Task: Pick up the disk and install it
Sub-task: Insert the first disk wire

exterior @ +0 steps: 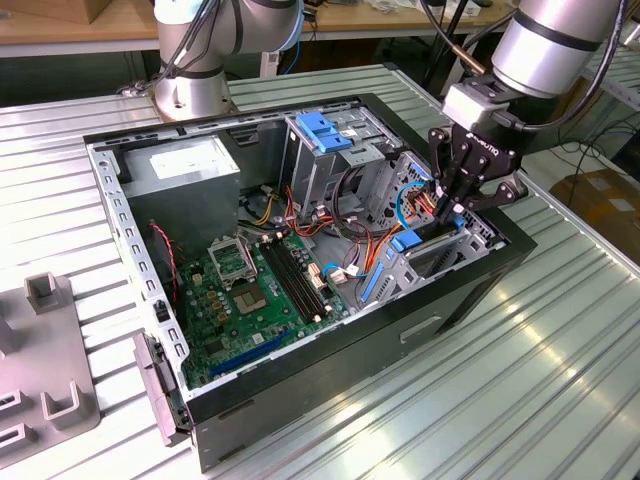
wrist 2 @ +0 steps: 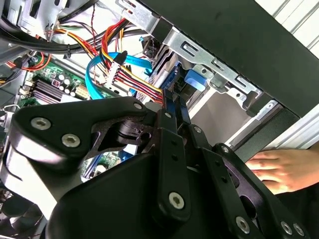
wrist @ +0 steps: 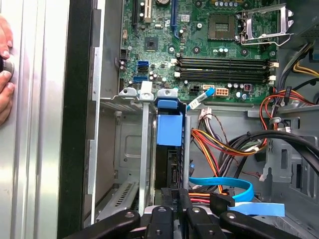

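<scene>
The disk [wrist: 168,164] stands edge-on in a slot of the drive cage [exterior: 440,255] at the front corner of the open computer case [exterior: 300,370]. Its blue plastic end [wrist: 169,128] faces the motherboard. My gripper [exterior: 455,210] reaches down into that cage. Both wrist views show its black fingers [wrist: 167,199] close together, shut, with the tips at the disk's near end. In the second wrist view the gripper [wrist 2: 172,99] points into the bay beside a blue tab [wrist 2: 195,79]. Whether the tips touch the disk I cannot tell.
Red, yellow and orange cable bundles [wrist: 219,144] and a blue flat cable [wrist: 224,184] lie close beside the slot. A person's hand [wrist 2: 274,169] rests outside the case wall. Another blue latch [exterior: 325,130] tops the rear drive cage. A second arm's base [exterior: 190,90] stands behind the case.
</scene>
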`<state>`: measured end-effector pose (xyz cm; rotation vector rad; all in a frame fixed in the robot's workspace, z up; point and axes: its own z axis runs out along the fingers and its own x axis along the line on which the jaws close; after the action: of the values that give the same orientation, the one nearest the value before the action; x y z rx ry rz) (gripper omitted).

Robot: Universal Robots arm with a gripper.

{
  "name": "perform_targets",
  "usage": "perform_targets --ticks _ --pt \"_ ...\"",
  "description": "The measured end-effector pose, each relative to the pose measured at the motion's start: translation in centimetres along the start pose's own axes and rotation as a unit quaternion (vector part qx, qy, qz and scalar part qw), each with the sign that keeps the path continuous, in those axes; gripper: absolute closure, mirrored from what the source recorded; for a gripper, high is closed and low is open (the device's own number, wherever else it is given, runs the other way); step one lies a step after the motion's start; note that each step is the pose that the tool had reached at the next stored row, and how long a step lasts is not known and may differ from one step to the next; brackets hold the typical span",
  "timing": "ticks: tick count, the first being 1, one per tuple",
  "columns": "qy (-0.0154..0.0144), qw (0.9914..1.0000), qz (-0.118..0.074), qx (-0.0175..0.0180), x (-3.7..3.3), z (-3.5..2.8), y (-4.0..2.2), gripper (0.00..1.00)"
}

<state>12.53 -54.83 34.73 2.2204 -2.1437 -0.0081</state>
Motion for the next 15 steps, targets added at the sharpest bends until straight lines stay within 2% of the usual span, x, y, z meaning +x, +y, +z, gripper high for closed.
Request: perform_targets --ticks 15 --pt "0.0 1.0 0.0 0.0 -0.03 0.25 -0.01 0.83"
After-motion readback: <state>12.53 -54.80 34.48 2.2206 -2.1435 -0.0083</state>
